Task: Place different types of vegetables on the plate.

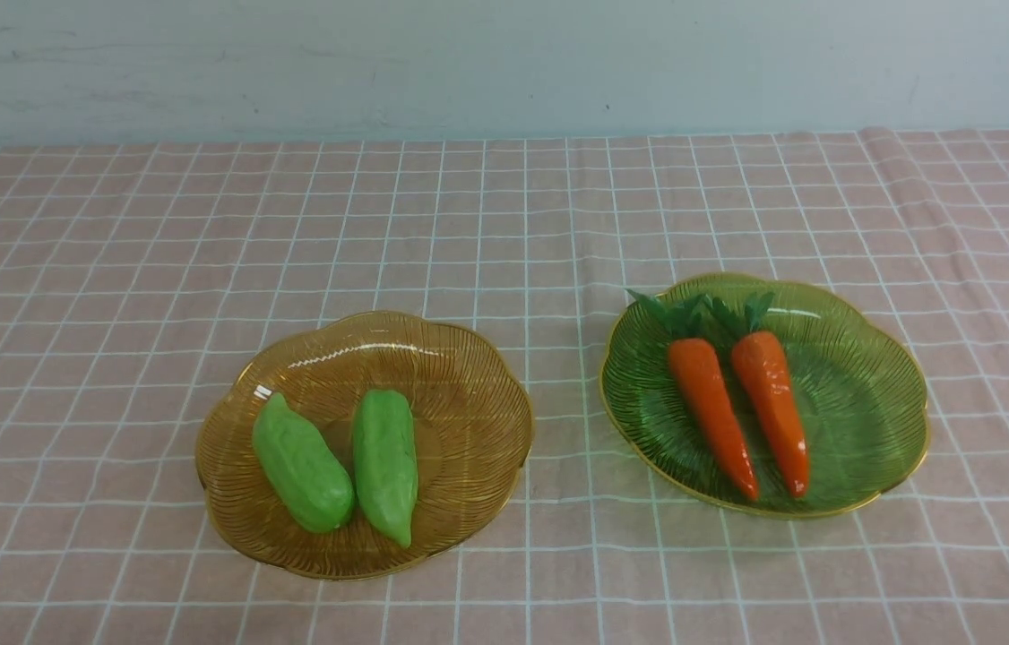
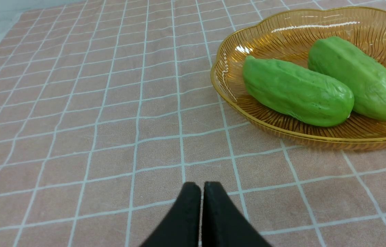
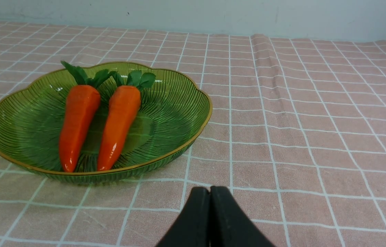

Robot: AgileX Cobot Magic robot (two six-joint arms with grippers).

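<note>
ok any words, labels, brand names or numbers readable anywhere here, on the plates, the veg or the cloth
None: no text, label, brand or number shows in any view.
Amber plate: ribbed, gold rim, no marking.
Green plate: same, no marking.
Gourds and carrots: plain.
Checked cloth: white grid lines only.

Desk covered by pink tablecloth [image 1: 504, 224] with white grid lines, raised crease running front-to-back near the right side. Pale blue-grey wall [image 1: 504, 63] behind. Cloth's left edge shows bare surface at far left.
</note>
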